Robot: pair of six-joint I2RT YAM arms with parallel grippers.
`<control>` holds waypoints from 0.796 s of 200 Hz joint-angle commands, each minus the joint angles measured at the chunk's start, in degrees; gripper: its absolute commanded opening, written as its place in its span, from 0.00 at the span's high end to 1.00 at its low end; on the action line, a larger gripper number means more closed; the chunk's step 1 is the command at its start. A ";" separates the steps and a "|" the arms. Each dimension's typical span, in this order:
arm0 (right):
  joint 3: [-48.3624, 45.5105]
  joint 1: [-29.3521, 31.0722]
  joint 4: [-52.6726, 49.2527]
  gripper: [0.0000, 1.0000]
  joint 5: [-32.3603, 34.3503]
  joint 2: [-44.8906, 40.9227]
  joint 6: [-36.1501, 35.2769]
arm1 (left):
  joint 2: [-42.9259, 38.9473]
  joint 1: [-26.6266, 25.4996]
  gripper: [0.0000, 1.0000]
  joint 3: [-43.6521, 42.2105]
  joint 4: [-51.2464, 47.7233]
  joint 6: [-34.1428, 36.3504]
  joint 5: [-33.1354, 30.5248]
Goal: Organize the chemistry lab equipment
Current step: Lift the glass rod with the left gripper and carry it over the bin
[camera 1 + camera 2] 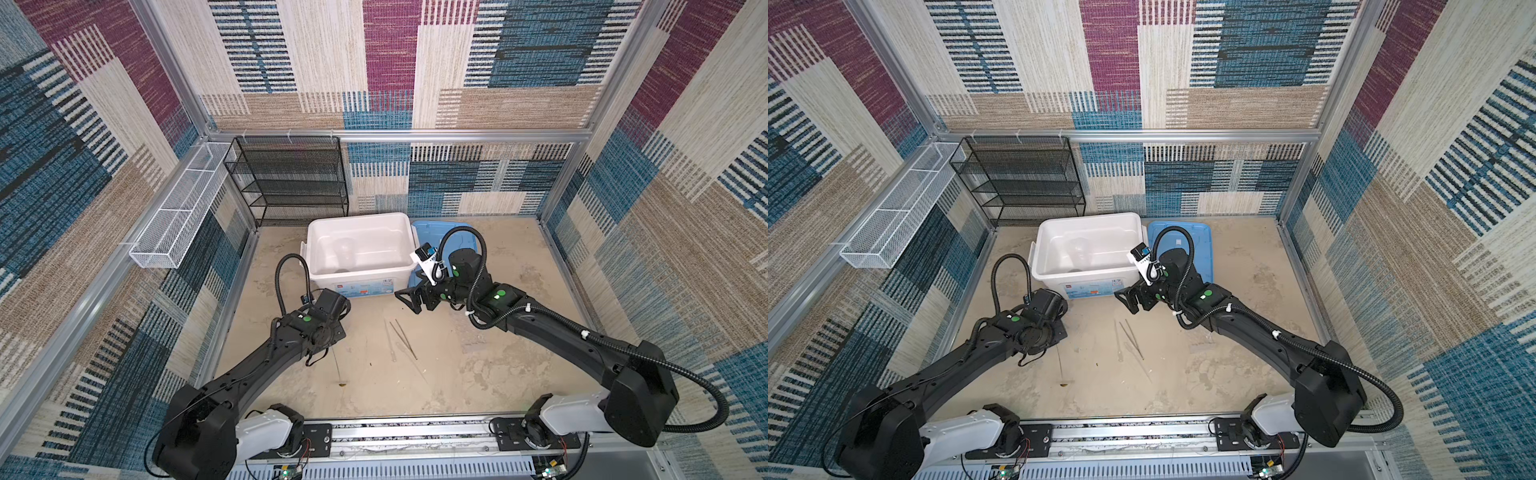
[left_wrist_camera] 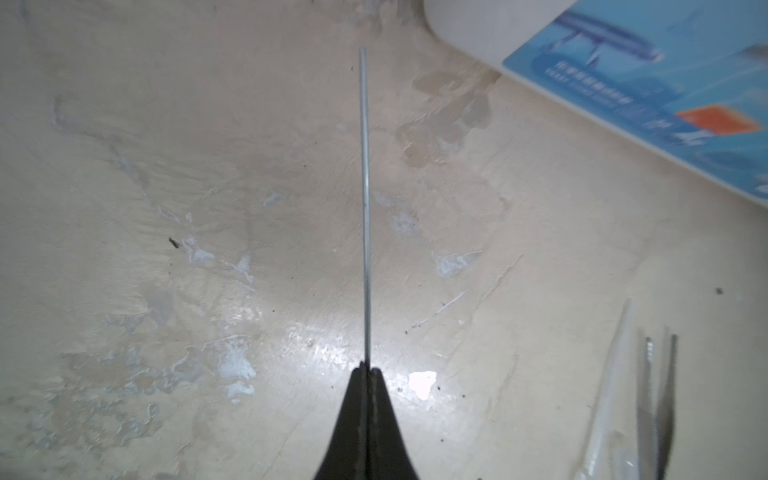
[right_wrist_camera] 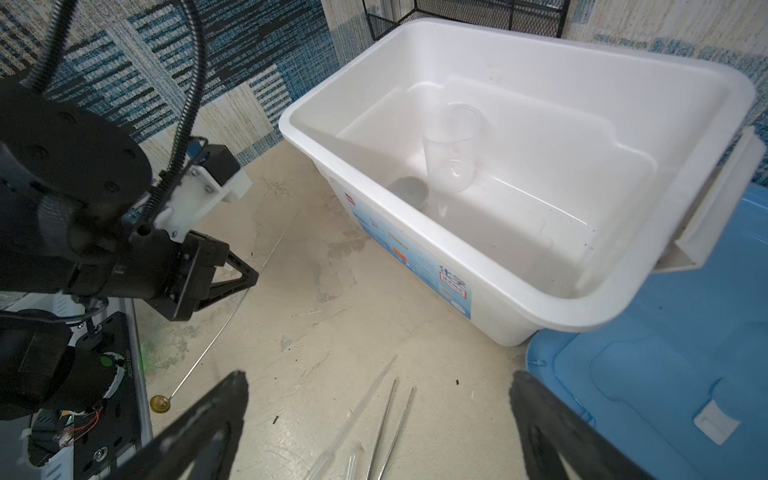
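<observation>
My left gripper point(image 2: 368, 368) is shut on the long thin rod point(image 2: 365, 208), low over the floor in front of the white box. In the right wrist view the rod point(image 3: 208, 353) slants down from that gripper point(image 3: 249, 275) to its round brown tip point(image 3: 160, 403). My right gripper point(image 3: 378, 376) hangs open and empty by the box's front right corner point(image 1: 409, 301), above the metal tweezers point(image 3: 390, 424) and the clear dropper point(image 3: 357, 415). These two lie side by side mid-floor point(image 1: 405, 338) point(image 1: 390, 340). A clear beaker point(image 3: 455, 149) and a small grey round disc stand inside the box.
The white box point(image 1: 361, 275) sits at the back centre, with its light-blue lid point(image 1: 432, 232) flat on the floor to its right. A black mesh shelf point(image 1: 291, 178) stands in the back left corner. A white mesh basket point(image 1: 178, 220) hangs on the left wall.
</observation>
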 commanded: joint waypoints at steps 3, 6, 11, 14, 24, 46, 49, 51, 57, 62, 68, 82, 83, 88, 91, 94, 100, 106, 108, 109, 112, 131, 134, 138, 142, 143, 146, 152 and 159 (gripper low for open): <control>0.06 0.10 2.26 0.00 -0.13 -0.87 -1.26 | -2.00 2.06 1.00 4.63 -5.34 5.10 -4.90; 0.08 0.10 2.25 0.00 -0.10 -0.94 -1.34 | -2.26 2.30 1.00 5.31 -5.79 5.64 -5.39; 0.15 0.11 2.25 0.00 0.00 -0.89 -1.46 | -2.67 2.78 1.00 6.90 -6.66 6.90 -6.35; 0.20 0.12 2.25 0.00 0.09 -0.96 -1.54 | -2.92 3.03 1.00 7.90 -7.25 7.73 -7.10; 0.50 0.11 2.24 0.00 0.40 -0.85 -1.64 | -3.42 3.64 1.00 11.34 -9.06 10.63 -10.05; 0.46 0.11 3.56 0.00 -0.11 -1.67 -1.79 | -3.70 5.18 1.00 18.93 -10.89 17.53 -14.05; 0.36 0.11 3.99 0.00 -0.35 -1.87 -1.94 | -3.61 5.40 1.00 19.82 -10.86 18.47 -14.28; 0.29 0.13 4.24 0.00 -0.46 -2.05 -2.01 | -3.53 5.57 1.00 20.45 -10.78 18.97 -14.41; -0.03 0.11 5.25 0.00 -0.90 -2.52 -2.17 | -3.27 6.11 1.00 22.09 -10.62 20.13 -14.64; -0.22 0.15 6.07 0.00 -1.14 -2.99 -2.34 | -3.18 6.45 1.00 23.51 -9.95 21.51 -14.32; -0.27 0.11 6.95 0.01 -1.39 -3.32 -2.51 | -3.09 6.65 1.00 24.94 -8.85 23.60 -13.37; 0.76 0.11 7.76 0.00 -1.85 -3.57 -3.24 | -3.04 6.69 1.00 27.78 -4.95 28.80 -10.27; 0.76 0.11 7.76 0.00 -1.85 -3.57 -3.24 | -2.96 6.69 1.00 28.00 -4.66 29.22 -10.04; 1.34 0.11 7.93 0.00 -1.83 -3.52 -3.48 | -2.62 6.72 1.00 29.04 -3.31 30.94 -9.06; 1.59 0.08 8.00 0.00 -1.77 -3.51 -3.59 | -2.23 6.71 1.00 29.60 -2.63 32.01 -8.55; 1.94 0.02 8.11 0.01 -1.72 -3.46 -3.74 | -1.72 6.69 1.00 30.37 -2.23 33.13 -8.10; 2.52 -0.13 8.49 0.01 -1.85 -3.34 -4.09 | -0.62 6.79 1.00 32.36 -1.86 34.93 -7.45; 2.97 -0.44 8.82 0.00 -2.30 -3.21 -4.42 | 0.57 6.80 1.00 34.22 -1.70 36.38 -6.82; 3.20 -0.54 8.94 0.01 -2.53 -3.22 -4.54 | 0.97 6.78 1.00 34.75 -1.53 36.81 -6.41; 3.31 -0.61 8.98 0.01 -2.58 -3.13 -4.55 | 1.11 6.78 1.00 35.04 -1.37 37.18 -6.14; 3.59 -0.83 9.00 0.01 -2.86 -2.99 -4.64 | 1.68 6.80 1.00 35.80 -0.93 38.26 -5.15; 6.30 -3.36 9.02 0.01 -6.04 -1.48 -4.20 | 5.40 6.83 1.00 39.94 1.35 43.15 -0.81; 6.67 -3.85 9.02 0.00 -6.58 -1.21 -3.97 | 6.03 6.85 1.00 40.64 1.61 43.90 -0.07; 7.19 -4.54 9.02 0.01 -7.39 -0.91 -3.64 | 7.00 6.89 1.00 41.63 1.97 45.42 1.26; 7.60 -5.18 9.14 0.01 -8.22 -0.59 -3.28 | 7.92 6.87 1.00 42.52 2.44 47.07 2.82; 7.71 -5.35 9.17 0.00 -8.41 -0.55 -3.25 | 8.10 6.87 1.00 42.71 2.59 47.28 3.22; 7.92 -5.79 9.23 0.01 -8.97 -0.38 -3.09 | 8.58 6.94 1.00 43.26 3.19 48.35 4.39; 8.31 -6.68 9.60 0.00 -9.99 -0.10 -2.70 | 9.55 6.90 1.00 43.67 4.92 50.40 6.25; 8.61 -7.60 10.01 0.00 -10.69 0.23 -2.24 | 10.50 6.94 1.00 43.94 7.21 52.45 7.65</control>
